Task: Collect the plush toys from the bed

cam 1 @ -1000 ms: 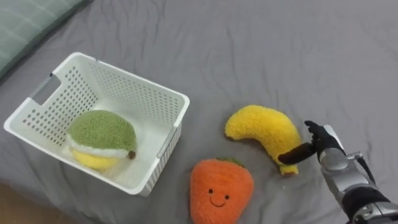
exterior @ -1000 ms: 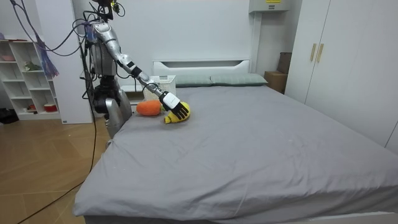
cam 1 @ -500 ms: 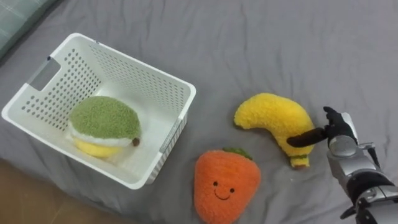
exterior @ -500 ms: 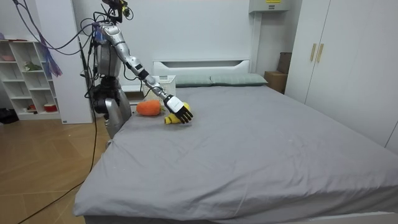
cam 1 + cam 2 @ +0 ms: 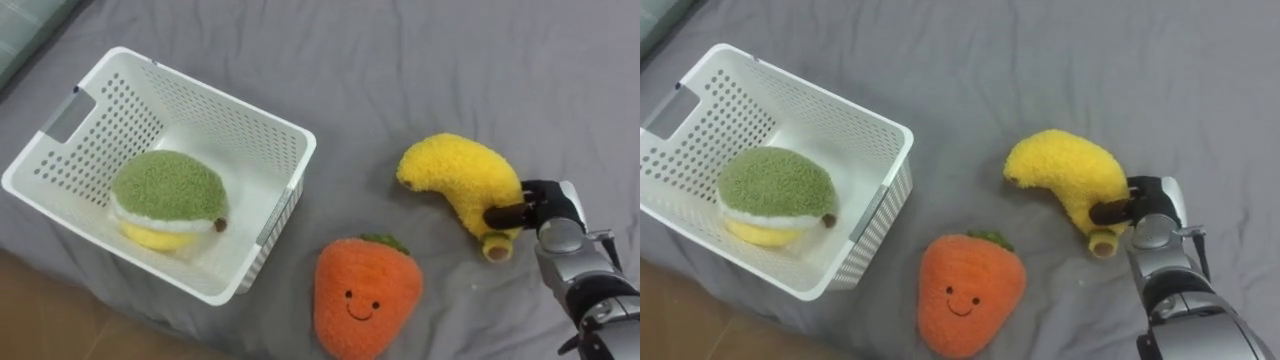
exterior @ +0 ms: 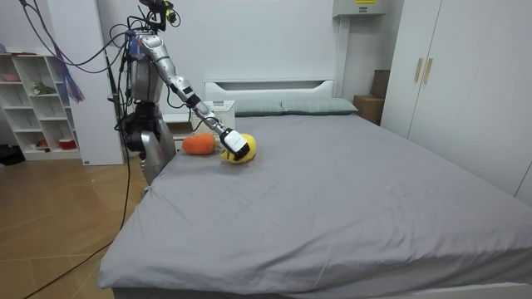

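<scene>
The right hand [image 5: 556, 208] is reaching in from the lower right. Its dark fingers [image 5: 508, 214] are curling round the narrow stem end of the banana [image 5: 455, 180] and pinching it there.

Counting up, there are three plush toys and one white basket [image 5: 288, 196], all on the grey bed [image 5: 450, 60]. There is one banana and one carrot [image 5: 365, 300]. One green and yellow toy [image 5: 165, 195] is lying inside the basket, towards its near left side.

The banana is lying flat on the sheet, well to the right of the basket. Its long axis is running from upper left down to lower right. The fat rounded end is pointing towards the basket side, and the stem end is pointing at the hand. Its curve is arching away from the robot.

The carrot is lying face up between the basket and the banana, nearer the robot. Its green leaves are pointing away from the robot and its tip towards it. It is touching neither the banana nor the hand.

In the room view the robot is standing at the bed's edge on the room view's left, with its right arm stretched out across the sheet to the banana.
</scene>
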